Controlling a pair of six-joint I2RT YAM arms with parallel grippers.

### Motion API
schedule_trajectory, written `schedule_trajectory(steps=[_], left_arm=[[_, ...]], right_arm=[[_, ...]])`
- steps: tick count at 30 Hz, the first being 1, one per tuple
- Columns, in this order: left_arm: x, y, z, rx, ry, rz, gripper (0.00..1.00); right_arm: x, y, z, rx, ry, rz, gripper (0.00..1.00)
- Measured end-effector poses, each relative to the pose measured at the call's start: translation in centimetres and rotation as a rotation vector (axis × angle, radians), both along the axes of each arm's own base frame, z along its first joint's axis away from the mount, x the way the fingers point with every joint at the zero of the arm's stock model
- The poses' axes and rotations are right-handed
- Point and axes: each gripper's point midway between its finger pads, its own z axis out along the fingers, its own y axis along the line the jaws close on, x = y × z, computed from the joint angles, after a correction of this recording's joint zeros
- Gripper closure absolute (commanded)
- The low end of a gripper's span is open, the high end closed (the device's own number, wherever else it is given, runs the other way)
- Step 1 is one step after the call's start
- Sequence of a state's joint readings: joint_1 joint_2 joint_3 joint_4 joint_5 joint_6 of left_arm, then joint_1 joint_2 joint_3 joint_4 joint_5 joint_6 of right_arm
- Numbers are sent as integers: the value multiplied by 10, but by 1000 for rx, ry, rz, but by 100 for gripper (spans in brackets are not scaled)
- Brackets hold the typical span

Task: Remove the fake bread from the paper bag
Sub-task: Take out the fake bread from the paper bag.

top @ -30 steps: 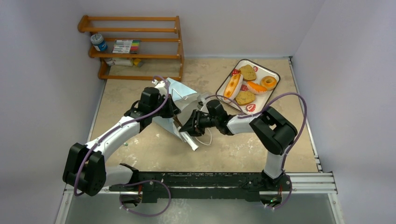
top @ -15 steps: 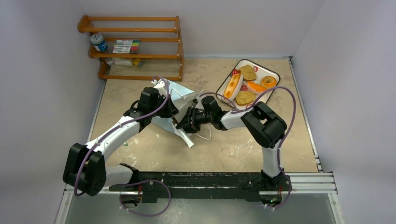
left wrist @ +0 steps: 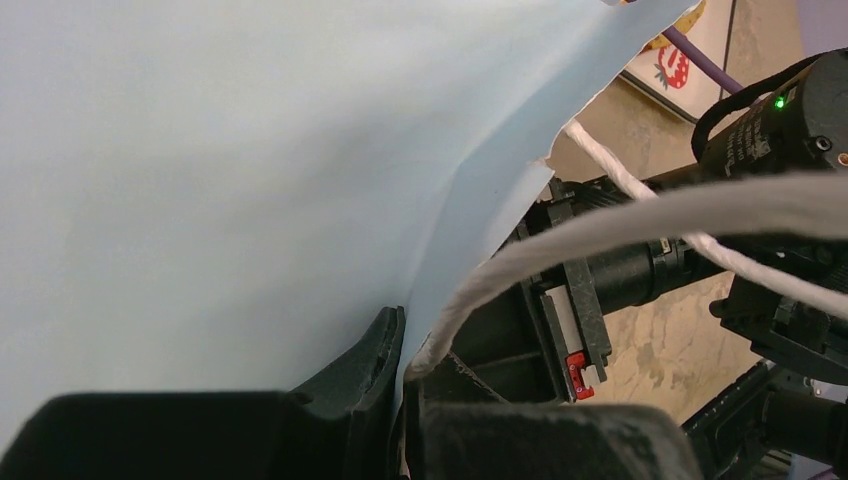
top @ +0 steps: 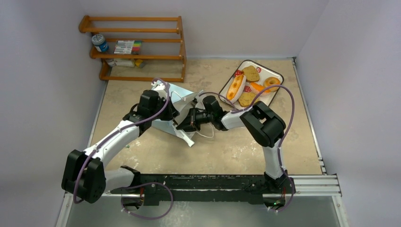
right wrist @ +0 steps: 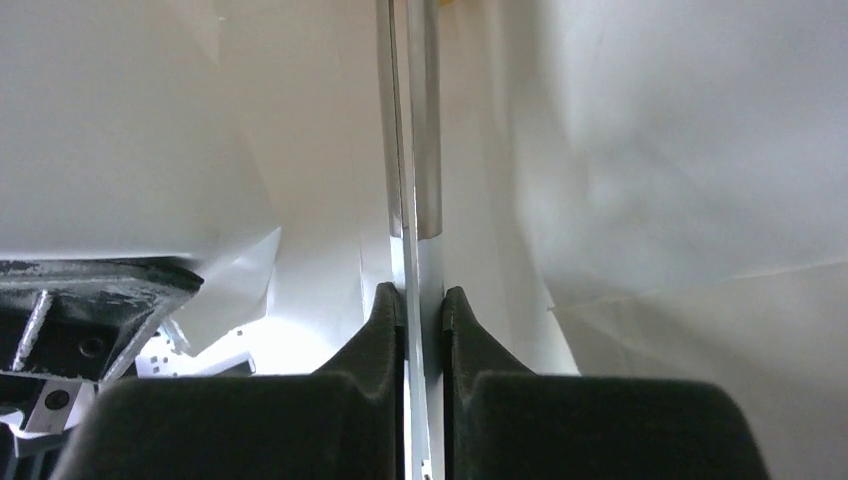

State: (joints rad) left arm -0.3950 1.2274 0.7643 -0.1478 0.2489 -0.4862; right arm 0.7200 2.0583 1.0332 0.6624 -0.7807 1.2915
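Pinching one paper bag (top: 183, 93) | left pincer (left wrist: 398, 335) clamped on rim; right pincer (right wrist: 423, 300) clamped on tongs

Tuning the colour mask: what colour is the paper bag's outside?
Light blue, plain with no print. The paper bag shows it best in the left wrist view.

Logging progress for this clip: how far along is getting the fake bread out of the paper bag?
Still under way: the roll, toast slices and doughnut lie on the strawberry-print tray. In hand: the left gripper is shut on an edge of the paper bag, the right gripper on a pair of tongs. Left: I cannot tell whether any piece is inside, as no view shows the bag's bottom.
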Motion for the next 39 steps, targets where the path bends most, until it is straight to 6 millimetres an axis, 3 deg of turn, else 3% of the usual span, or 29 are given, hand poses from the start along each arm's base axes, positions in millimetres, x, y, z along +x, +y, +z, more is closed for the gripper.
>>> schedule_trajectory(steps=[8,14,33,39], left_arm=[[-9,1,11,-14,-26,3,100],[-10,7,6,2,-10,41,100],[1,32,-6,74,-1,215,100],[9,38,-11,86,2,277,100]], right_arm=[[-20,-19,16,1,-13,-23,100],[-32,-37,28,-7,-38,-73,100],[-42,-83,39,-62,-79,-175,100],[-44,-90,57,-55,-115,-190,100]])
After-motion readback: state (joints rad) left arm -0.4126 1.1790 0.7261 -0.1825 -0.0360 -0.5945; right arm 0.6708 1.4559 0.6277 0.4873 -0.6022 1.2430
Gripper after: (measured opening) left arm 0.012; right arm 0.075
